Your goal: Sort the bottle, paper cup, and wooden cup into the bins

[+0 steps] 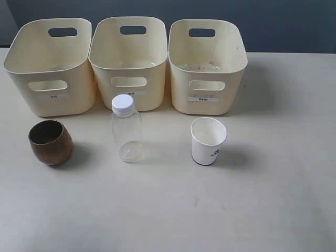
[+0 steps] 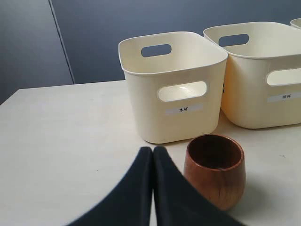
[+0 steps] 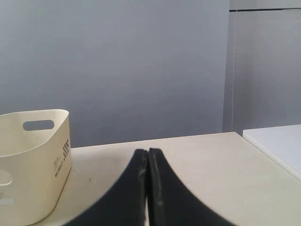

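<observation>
Three bins (image 1: 128, 63) stand in a row on the table (image 1: 168, 210), and measured from the middle bin the bottle (image 1: 126, 128) is upright just in front of it, the wooden cup (image 1: 50, 142) in front of its left neighbour, and the paper cup (image 1: 208, 140) in front of its right neighbour, all three well apart and unsorted. My left gripper (image 2: 152, 149) and right gripper (image 3: 147, 151) are both clenched with pads pressed together, grasping nothing. Judgement: the left should go first, opening wide before it nears the wooden cup, straddling one wall at the rim, since the bulbous body could slip a side pinch.
</observation>
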Motion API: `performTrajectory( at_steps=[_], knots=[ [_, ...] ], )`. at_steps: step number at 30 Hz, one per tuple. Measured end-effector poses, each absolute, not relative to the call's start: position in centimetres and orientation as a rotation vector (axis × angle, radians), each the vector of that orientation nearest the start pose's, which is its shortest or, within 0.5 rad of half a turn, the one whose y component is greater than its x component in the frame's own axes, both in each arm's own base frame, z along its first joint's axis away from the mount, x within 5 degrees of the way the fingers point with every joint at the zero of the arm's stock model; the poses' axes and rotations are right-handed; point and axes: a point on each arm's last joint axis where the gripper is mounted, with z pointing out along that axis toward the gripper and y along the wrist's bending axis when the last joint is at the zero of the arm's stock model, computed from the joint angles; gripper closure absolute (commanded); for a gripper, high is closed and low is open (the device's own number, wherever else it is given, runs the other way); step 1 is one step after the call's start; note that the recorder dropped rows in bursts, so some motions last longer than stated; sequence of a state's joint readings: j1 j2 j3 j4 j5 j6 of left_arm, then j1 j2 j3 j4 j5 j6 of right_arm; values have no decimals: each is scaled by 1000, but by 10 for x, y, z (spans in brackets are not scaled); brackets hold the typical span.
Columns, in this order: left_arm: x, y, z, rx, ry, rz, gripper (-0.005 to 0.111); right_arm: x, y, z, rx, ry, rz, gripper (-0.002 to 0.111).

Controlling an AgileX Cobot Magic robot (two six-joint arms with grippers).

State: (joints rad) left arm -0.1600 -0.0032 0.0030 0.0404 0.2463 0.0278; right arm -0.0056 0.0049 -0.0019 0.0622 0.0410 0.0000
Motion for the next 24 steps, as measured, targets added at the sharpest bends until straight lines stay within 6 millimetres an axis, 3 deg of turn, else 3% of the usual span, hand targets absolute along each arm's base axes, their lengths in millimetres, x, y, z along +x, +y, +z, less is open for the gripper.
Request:
performTrajectory(
  at_steps=[24],
  knots=[
    [55,-8,190,189,1720,-60,107,57,0,211,50,1514,47,109]
  ],
)
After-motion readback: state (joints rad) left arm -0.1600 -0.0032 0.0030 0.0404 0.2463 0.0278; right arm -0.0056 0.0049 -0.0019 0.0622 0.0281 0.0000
